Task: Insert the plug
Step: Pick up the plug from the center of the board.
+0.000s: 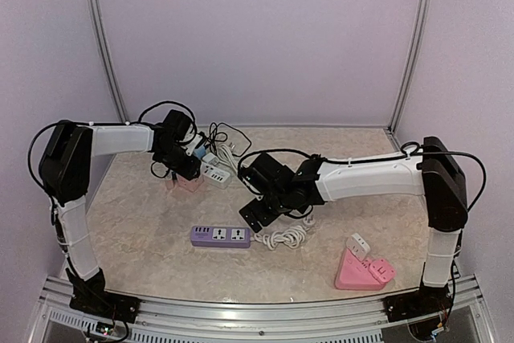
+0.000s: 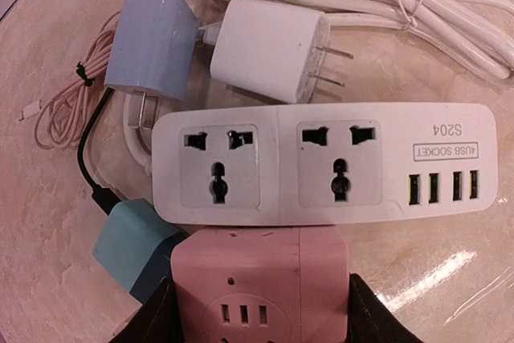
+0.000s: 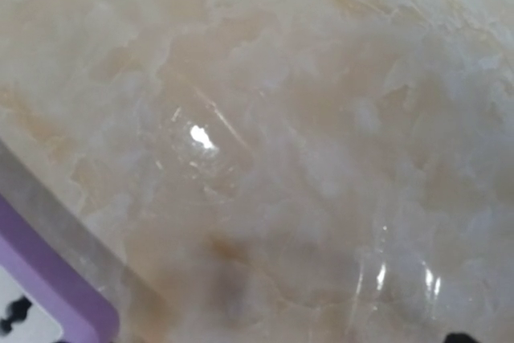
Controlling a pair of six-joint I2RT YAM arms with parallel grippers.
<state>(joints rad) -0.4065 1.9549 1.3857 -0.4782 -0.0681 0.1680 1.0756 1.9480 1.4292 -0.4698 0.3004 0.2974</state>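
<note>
The tabletop is finished glossy and smooth, marble-patterned. The white power strip and pink adapter are made of smooth plastic; shiny metal prongs are seen on the white charger.

Pale lilac walls enclose a glossy beige marble-patterned bench, with two slim aluminium uprights at the rear corners and a ribbed aluminium rail along its near edge; a bright glint of light shows on its surface.

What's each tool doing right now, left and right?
Left tool: closed on the pink cube.
Right tool: open, holding nothing.
</note>
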